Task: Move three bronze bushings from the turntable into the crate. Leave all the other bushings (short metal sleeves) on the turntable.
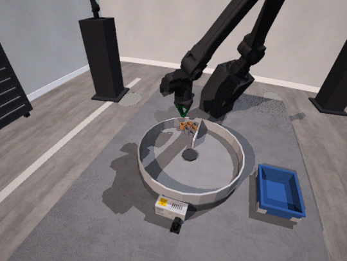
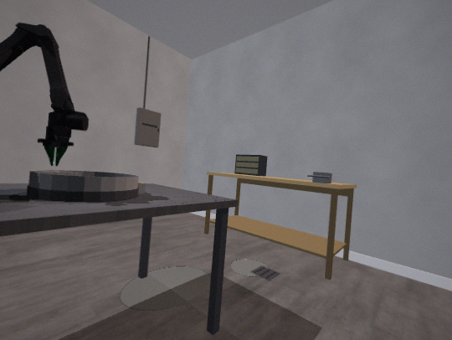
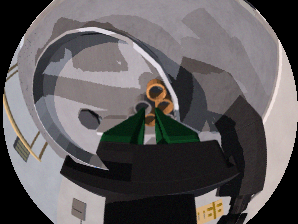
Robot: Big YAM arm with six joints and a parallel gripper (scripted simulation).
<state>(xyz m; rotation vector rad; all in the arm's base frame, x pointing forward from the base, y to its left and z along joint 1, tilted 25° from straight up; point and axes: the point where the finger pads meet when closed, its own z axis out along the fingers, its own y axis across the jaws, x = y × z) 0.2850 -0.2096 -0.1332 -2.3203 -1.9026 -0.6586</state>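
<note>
The round turntable (image 1: 191,161) has a low rim and a dark hub (image 1: 190,155). A tight cluster of bushings (image 1: 189,126) sits at its far edge, beside an upright divider (image 1: 199,132). Some are bronze, such as one at the left of the cluster (image 1: 182,125), and some are grey (image 1: 187,129). My gripper (image 1: 183,112) with green fingers hangs just above the cluster's left side, slightly open and empty. The wrist view shows the fingertips close together, with bronze bushings (image 3: 158,92) just beyond them. The blue crate (image 1: 279,191) stands empty at the right.
A white control box (image 1: 171,206) with a dark knob sits against the turntable's near rim. The arm's base (image 1: 225,87) stands behind the turntable. Black pillars stand at the back left (image 1: 103,54) and right edge. The side view shows the gripper (image 2: 54,159) above the turntable rim (image 2: 84,184).
</note>
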